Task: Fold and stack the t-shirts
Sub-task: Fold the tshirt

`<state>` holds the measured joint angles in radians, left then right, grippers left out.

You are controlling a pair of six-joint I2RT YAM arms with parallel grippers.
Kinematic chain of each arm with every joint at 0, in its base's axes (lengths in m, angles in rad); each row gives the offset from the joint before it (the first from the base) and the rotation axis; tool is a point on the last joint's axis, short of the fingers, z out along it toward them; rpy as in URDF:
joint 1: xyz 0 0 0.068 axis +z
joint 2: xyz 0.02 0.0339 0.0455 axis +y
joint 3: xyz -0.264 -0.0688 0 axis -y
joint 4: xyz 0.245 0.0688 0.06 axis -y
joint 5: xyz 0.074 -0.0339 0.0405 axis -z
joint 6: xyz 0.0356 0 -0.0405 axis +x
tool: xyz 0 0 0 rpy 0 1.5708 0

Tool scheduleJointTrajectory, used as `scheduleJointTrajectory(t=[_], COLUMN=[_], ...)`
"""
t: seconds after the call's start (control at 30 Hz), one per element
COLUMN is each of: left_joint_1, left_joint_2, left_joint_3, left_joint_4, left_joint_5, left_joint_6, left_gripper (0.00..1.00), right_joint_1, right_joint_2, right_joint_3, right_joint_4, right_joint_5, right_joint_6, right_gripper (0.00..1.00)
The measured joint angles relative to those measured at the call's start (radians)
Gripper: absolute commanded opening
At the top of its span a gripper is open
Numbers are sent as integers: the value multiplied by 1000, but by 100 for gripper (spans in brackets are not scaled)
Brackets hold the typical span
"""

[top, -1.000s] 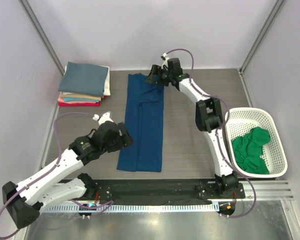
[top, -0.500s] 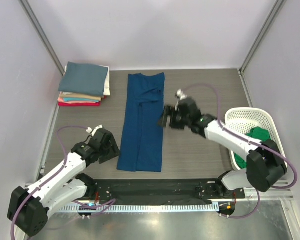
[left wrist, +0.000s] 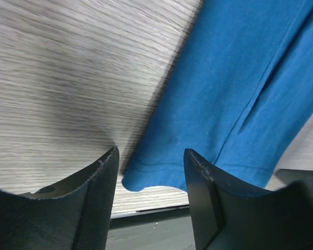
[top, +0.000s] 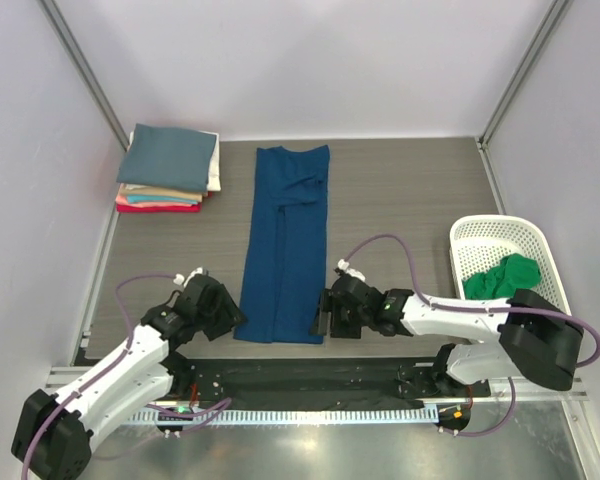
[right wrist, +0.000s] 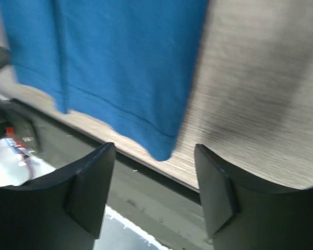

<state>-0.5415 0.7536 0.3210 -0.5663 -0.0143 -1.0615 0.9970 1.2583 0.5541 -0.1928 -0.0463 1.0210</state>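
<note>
A navy blue t-shirt [top: 285, 245], folded into a long narrow strip, lies flat down the middle of the table. My left gripper [top: 230, 316] hovers open at its near left corner, which shows between the fingers in the left wrist view [left wrist: 151, 151] on the blue cloth [left wrist: 240, 78]. My right gripper [top: 320, 318] stands open at the near right corner; the right wrist view [right wrist: 155, 147] shows the hem [right wrist: 115, 57] just ahead of the jaws. Neither gripper holds anything. A stack of folded t-shirts [top: 170, 165] sits at the back left. A green t-shirt [top: 502, 290] lies crumpled in the basket.
The white mesh basket [top: 500, 228] stands at the right edge. The table's near edge and the dark rail [top: 300, 372] run directly below both grippers. Grey walls close the left, back and right sides.
The right arm swung from the shirt's far end back to its near right corner. The left arm slid down to the near left corner. Both jaws have narrowed.
</note>
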Motion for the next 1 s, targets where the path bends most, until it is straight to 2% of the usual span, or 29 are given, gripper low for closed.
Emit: scheduleJointTrajectory(t=[0.1,0.23,0.3,0.33,0.37,0.4,0.43,0.5,0.53,0.6,0.8,1.0], left_joint_1=[-5,-20,-30,-38,-46,-55,-63,-85,-95,-113,-156,-305], left_joint_2=[-1,-29,-43,-48,-50,-52,-55,-66,-73,-89,-112,-114], left_joint_3=[-9,-29,-40,-44,-48,-52,-56,-71,-75,-86,-87,-60], left_joint_4=[13,23,27,32,35,38,40,38,38,31,21,5], left_joint_5=[17,31,37,38,40,42,43,43,42,42,39,3], left_joint_6=[-13,-40,-58,-66,-69,-82,-92,-109,-117,-135,-165,-242], left_gripper=[50,47,45,44,41,33,28,17,12,1,0,0], right_joint_1=[48,74,76,76,76,76,76,76,76,75,74,74], right_joint_2=[40,40,40,43,47,51,53,53,53,48,-97,-306], right_joint_3=[-17,-36,-40,-42,-43,-45,-48,-53,-56,-61,-78,-97], right_joint_4=[16,42,54,58,59,61,65,65,64,60,-31,-156], right_joint_5=[22,50,58,63,67,72,76,85,90,95,134,144], right_joint_6=[48,85,94,98,99,103,106,103,101,95,84,85], right_gripper=[56,50,42,33,29,26,18,11,2,1,1,1])
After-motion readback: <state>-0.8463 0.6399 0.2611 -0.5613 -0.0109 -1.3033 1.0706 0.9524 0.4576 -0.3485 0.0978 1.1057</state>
